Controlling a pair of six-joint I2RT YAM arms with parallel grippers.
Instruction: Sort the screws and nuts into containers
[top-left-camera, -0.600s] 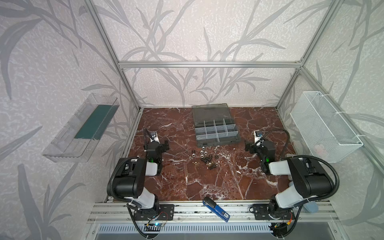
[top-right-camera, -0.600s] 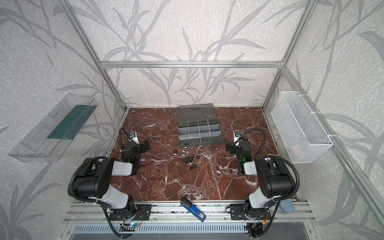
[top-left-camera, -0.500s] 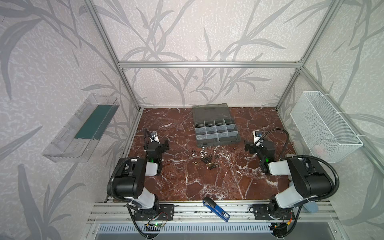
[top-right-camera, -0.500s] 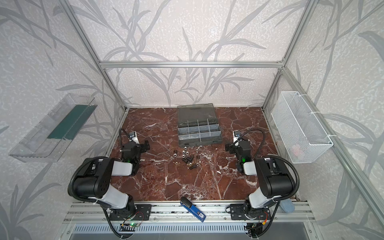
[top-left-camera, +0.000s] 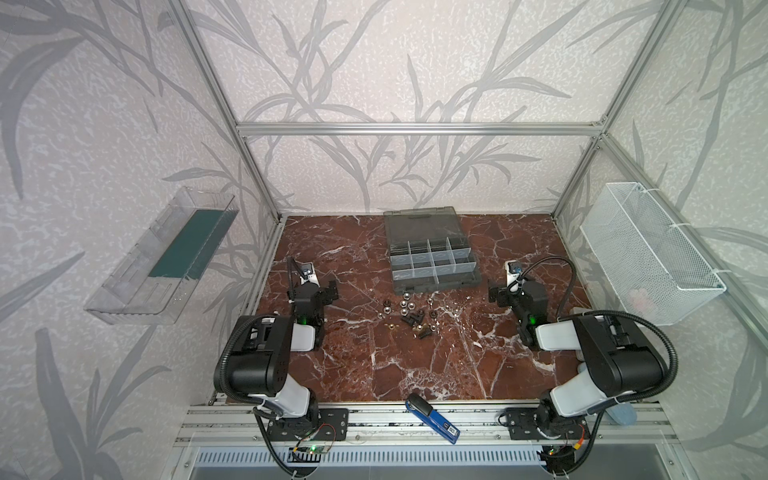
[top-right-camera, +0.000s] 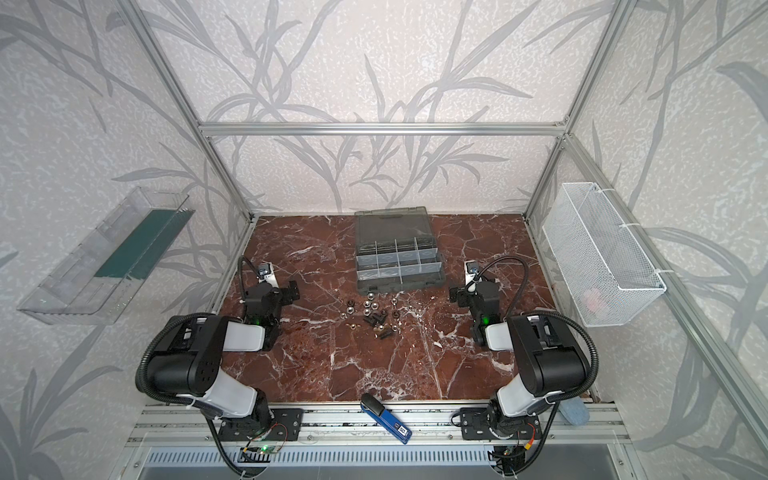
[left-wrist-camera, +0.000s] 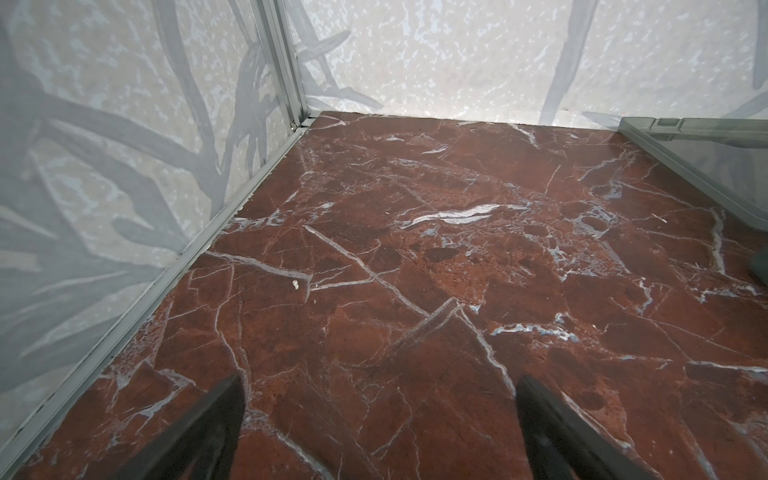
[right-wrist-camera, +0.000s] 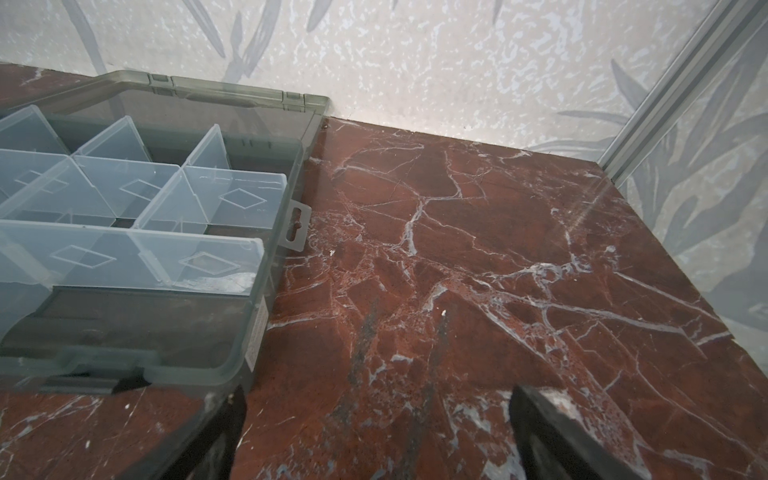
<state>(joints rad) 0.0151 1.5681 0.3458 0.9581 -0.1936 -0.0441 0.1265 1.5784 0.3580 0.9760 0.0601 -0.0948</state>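
Several dark screws (top-left-camera: 415, 322) (top-right-camera: 377, 320) and shiny nuts (top-left-camera: 386, 308) (top-right-camera: 350, 308) lie scattered mid-table, just in front of the grey organiser case. Its lid lies back and its containers (top-left-camera: 432, 262) (top-right-camera: 395, 259) (right-wrist-camera: 124, 195) look empty. My left gripper (top-left-camera: 316, 289) (top-right-camera: 272, 289) (left-wrist-camera: 378, 415) rests low at the left, open over bare marble, well left of the pile. At the right my right gripper (top-left-camera: 515, 291) (top-right-camera: 473, 293) (right-wrist-camera: 374, 419) is open too, beside the case's near right corner. Neither wrist view shows the screws or nuts.
A clear plastic tray (top-left-camera: 166, 257) hangs on the left wall and a white wire basket (top-left-camera: 648, 253) on the right wall. A blue and black tool (top-left-camera: 432, 417) lies on the front rail. Aluminium frame posts stand at the back corners.
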